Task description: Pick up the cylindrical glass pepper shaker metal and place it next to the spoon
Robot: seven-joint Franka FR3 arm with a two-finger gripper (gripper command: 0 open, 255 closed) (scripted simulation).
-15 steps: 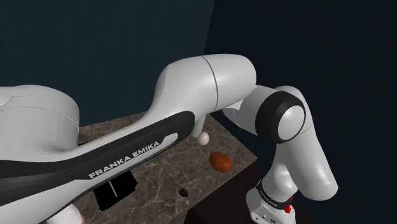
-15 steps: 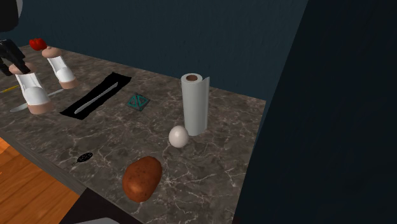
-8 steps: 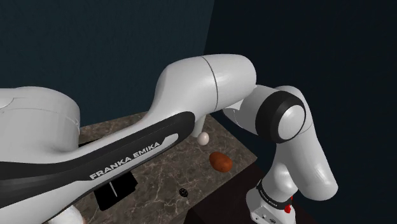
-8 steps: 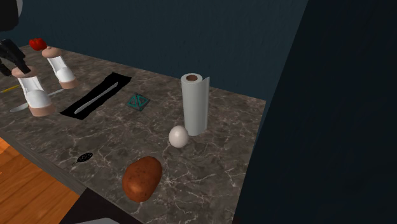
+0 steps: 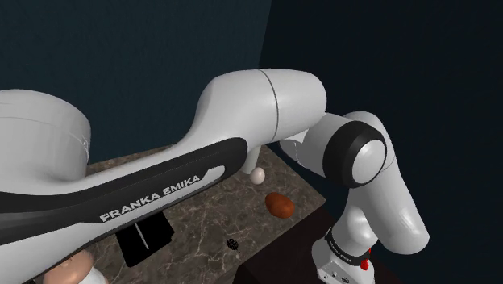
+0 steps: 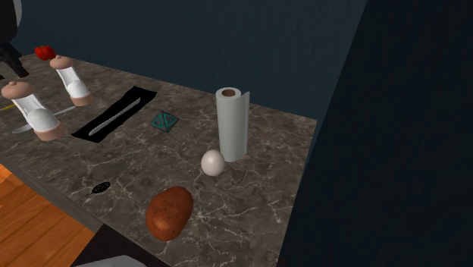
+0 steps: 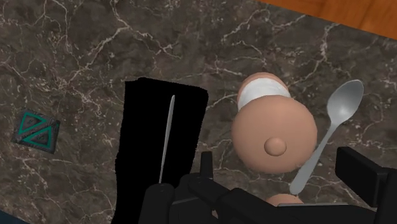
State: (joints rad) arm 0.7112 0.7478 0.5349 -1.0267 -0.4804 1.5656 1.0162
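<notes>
The pepper shaker (image 6: 32, 112), white-bodied with tan end caps, stands on the dark marble counter (image 6: 250, 190) near the second exterior view's left edge. It is right beside the grey spoon (image 6: 59, 113). In the wrist view its round tan cap (image 7: 274, 131) lies below and between the fingers, with the spoon (image 7: 329, 128) just next to it. My gripper (image 7: 283, 167) is open and hangs above the shaker without touching it. Its black hand (image 6: 10, 62) shows at the upper left of the second exterior view. The shaker's cap (image 5: 69, 265) peeks out under the arm in the shoulder view.
A second similar shaker (image 6: 71, 82) stands behind, near a red object (image 6: 44, 51). A black mat (image 6: 114, 114) with a knife (image 7: 167, 137) lies beside the spoon. Further along are a teal trivet (image 6: 163, 121), a paper towel roll (image 6: 232, 124), an egg (image 6: 213, 162), a potato (image 6: 168, 212) and a small dark item (image 6: 100, 188).
The gripper has opened, let go of the pepper shaker and risen away from it. The shaker stays standing beside the spoon.
</notes>
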